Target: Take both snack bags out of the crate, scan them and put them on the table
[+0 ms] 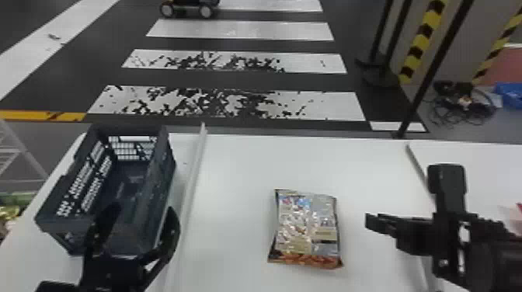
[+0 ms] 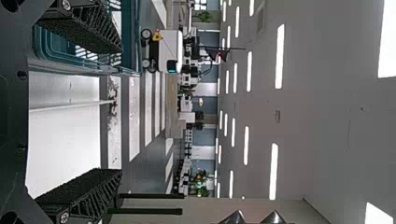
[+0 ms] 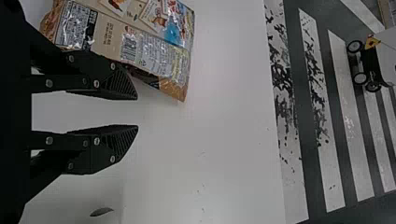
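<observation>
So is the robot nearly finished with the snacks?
One bag lies on the table, so that part looks done. Nothing is in hand: the left gripper is open at the crate, the right gripper open too. Scanning and the second bag may be left; I can't tell.

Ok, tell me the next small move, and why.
Probably ease the right gripper left to the snack bag: the gripper's fingers stand open, nothing between them, and the bag lies close by on the table, barcode up.
</observation>
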Controlling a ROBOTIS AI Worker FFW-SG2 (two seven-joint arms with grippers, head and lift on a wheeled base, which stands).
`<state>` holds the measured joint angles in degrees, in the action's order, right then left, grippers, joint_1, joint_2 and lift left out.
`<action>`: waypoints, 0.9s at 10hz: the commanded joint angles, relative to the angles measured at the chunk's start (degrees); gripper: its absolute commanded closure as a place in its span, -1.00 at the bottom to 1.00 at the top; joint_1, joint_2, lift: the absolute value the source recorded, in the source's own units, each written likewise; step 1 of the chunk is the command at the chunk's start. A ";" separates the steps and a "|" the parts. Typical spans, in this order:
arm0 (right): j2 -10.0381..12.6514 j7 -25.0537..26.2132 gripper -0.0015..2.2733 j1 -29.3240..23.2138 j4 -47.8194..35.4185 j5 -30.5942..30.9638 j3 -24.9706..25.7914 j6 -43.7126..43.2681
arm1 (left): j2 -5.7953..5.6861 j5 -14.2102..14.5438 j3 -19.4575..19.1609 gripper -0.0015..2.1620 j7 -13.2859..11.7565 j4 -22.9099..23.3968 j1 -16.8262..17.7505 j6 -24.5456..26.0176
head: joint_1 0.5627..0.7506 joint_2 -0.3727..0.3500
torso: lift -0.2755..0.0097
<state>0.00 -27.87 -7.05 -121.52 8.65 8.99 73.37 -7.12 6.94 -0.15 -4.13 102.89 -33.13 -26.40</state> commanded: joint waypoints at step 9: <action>-1.41 -4.30 -0.91 -5.96 -11.64 6.82 3.49 7.98 | 0.09 0.27 0.32 -0.92 0.00 -1.82 0.35 -1.41 | 0.41 -0.16 | 0.29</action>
<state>-1.15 -32.01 -12.80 -133.07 15.06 12.19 81.09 -7.03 7.12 0.17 -4.13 101.27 -32.85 -27.68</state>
